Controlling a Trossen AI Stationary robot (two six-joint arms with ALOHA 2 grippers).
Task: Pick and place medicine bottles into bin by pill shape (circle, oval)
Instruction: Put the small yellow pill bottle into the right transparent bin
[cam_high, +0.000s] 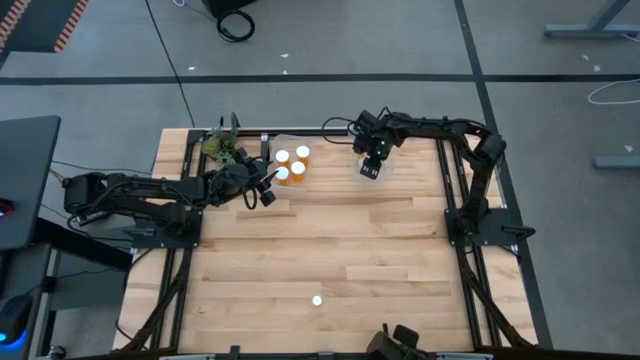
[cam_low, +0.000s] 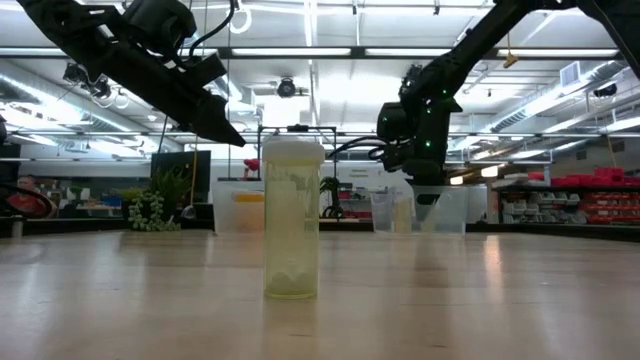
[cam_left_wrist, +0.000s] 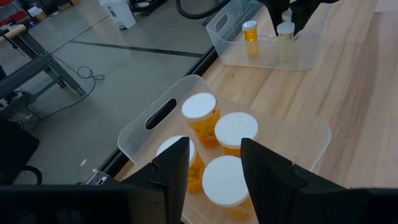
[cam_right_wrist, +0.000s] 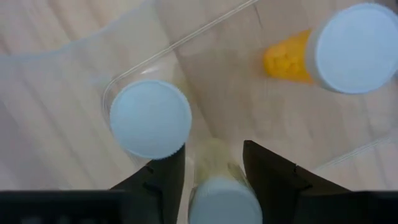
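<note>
Several orange medicine bottles with white caps (cam_left_wrist: 235, 132) stand in a clear bin (cam_left_wrist: 158, 115) at the far left. My left gripper (cam_left_wrist: 214, 165) hovers open above that bin, holding nothing. My right gripper (cam_right_wrist: 214, 174) points down into a second clear bin (cam_left_wrist: 261, 53) farther right. It is open, with a pale bottle (cam_right_wrist: 224, 199) upright between its fingers. Two more capped bottles (cam_right_wrist: 150, 119) (cam_right_wrist: 354, 48) stand in that bin. One pale bottle (cam_low: 292, 220) stands alone near the table's front edge (cam_high: 317, 299). My right gripper comes from above, its fingers (cam_right_wrist: 163, 180) on either side of the pale bottle's cap (cam_right_wrist: 225, 200). The bottle stands in the bin. Whether the fingers touch it, I cannot tell.
A small green plant (cam_high: 222, 148) sits at the far left corner, beside the left bin. The wooden table (cam_high: 340, 250) lies bare between the bins and the lone bottle. Dark frame rails (cam_high: 455, 200) run along both sides.
</note>
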